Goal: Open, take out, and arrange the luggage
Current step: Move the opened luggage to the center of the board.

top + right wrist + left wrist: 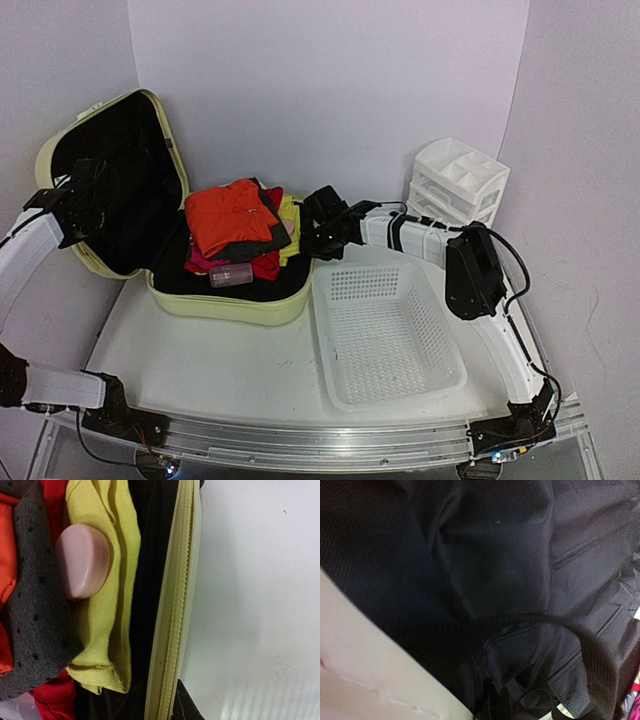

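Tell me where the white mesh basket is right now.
In the top view the white mesh basket sits right of centre, beside the open luggage and in front of the white drawer organizer.

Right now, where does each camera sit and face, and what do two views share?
Top external: above, behind the robot, overlooking open luggage; left arm, right arm show.
Left wrist: at the lid, facing black lining; no hand discernible.
Right wrist: over its zipper, facing yellow cloth; gripper fingers discernible.
Shared: top and right wrist show that cloth.

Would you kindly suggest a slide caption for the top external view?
Open luggage holds folded clothes; left gripper at its raised lid, right gripper at its rim, beside a white mesh basket.
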Robot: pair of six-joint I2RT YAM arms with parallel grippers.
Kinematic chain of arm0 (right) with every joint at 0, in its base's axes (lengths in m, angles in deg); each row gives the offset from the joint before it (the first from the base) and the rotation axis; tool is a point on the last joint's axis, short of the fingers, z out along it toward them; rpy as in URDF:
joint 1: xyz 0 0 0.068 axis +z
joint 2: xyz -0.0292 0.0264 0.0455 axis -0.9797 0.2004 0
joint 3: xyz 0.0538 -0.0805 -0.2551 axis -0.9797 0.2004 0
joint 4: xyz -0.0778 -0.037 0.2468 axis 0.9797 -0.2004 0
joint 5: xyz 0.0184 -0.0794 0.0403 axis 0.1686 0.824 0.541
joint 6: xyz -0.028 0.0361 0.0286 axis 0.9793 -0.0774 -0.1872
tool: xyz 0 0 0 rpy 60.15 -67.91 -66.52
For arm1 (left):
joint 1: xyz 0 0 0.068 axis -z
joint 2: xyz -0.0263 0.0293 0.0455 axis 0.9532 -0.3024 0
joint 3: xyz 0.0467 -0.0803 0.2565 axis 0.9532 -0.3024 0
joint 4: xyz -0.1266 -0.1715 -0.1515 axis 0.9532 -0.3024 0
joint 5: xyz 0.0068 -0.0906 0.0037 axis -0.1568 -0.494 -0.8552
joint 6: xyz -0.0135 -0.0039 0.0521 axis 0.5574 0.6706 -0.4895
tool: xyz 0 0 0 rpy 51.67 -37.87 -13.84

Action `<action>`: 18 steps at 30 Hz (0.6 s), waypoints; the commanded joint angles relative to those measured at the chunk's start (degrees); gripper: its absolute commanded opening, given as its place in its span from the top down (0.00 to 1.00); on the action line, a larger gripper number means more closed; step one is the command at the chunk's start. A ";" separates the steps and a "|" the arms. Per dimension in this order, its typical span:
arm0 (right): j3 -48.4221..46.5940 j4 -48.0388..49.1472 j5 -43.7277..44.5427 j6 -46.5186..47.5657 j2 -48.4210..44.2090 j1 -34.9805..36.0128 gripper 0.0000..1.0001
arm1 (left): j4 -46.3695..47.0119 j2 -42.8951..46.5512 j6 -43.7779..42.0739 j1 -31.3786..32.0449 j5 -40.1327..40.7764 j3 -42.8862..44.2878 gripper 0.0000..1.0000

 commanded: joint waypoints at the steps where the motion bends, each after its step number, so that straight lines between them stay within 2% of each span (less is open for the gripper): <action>1: 3.77 0.76 -4.53 3.58 -6.04 4.26 0.84 | -7.56 10.41 0.78 0.57 -1.72 0.51 1.00; 11: 11.81 0.73 -6.69 3.42 -11.95 8.38 0.82 | -20.10 17.59 8.87 0.57 -2.07 0.76 1.00; 13: 13.87 0.76 -6.97 3.30 -13.25 9.04 0.77 | -22.00 18.72 10.88 0.46 -1.37 0.40 0.99; 16: 15.07 0.72 -6.57 3.78 -14.07 9.15 0.62 | -22.66 20.81 12.69 0.52 -0.95 -1.64 0.91; 18: 14.60 0.11 -3.80 5.77 -14.97 8.97 0.53 | -22.64 21.47 13.77 0.53 -0.98 -2.73 0.89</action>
